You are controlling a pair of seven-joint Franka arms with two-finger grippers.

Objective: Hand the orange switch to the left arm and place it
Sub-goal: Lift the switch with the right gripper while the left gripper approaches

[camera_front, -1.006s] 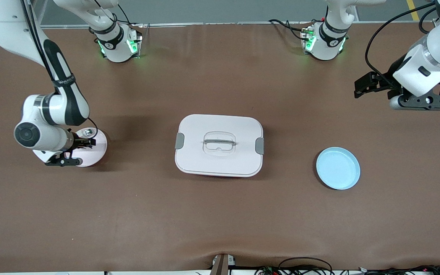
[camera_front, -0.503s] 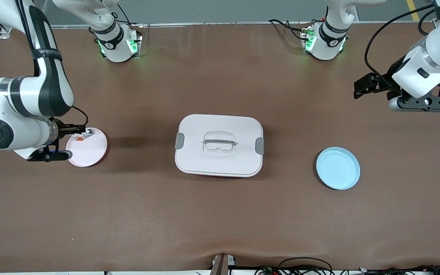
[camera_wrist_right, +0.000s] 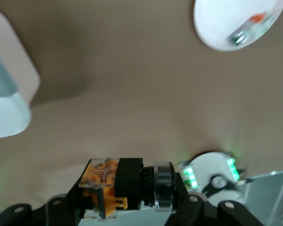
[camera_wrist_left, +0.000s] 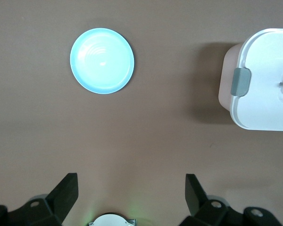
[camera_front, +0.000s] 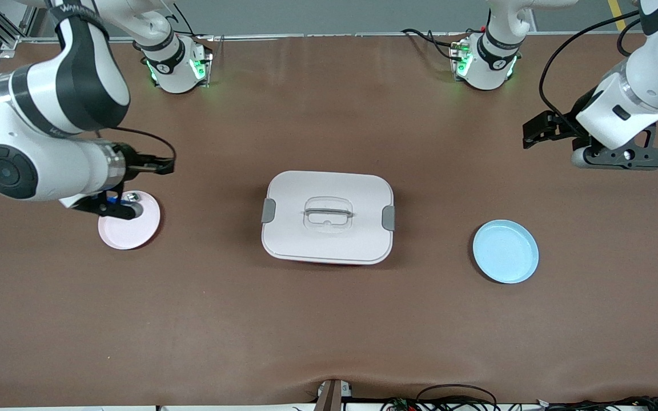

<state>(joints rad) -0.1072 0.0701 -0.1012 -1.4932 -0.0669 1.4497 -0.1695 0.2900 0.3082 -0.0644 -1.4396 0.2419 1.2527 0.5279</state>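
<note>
The right gripper (camera_front: 160, 167) is clamping the orange switch (camera_wrist_right: 114, 188), a tiny blocky part with a black body, an orange end and a black-and-silver ringed end. In the right wrist view the switch is lying crosswise between the jaws, its long axis running across the grip, the orange end sticking out to one side and the ringed end to the other. In the front view the gripper is hanging in the air over bare table just beside the round pink plate (camera_front: 129, 231), on the side toward the robots' bases, fingers pointing toward the large white rounded-rectangular box (camera_front: 328, 217) with grey side latches.

A second ago this gripper was down on the pink plate; it has since risen and swung off it with the switch. The pickup looks done, and the carry toward a handover, clear of the box, is likely starting. A small silver-green item (camera_front: 131, 198) is still lying on the plate.

The left gripper (camera_front: 532, 136) is waiting with jaws wide apart and empty, over the table toward the left arm's end, having barely shifted. Its wrist view is looking down on the round pale blue plate (camera_wrist_left: 102, 60) and one end of the box. That plate is sitting near the box, toward the left arm's end of the brown table (camera_front: 329, 319).
</note>
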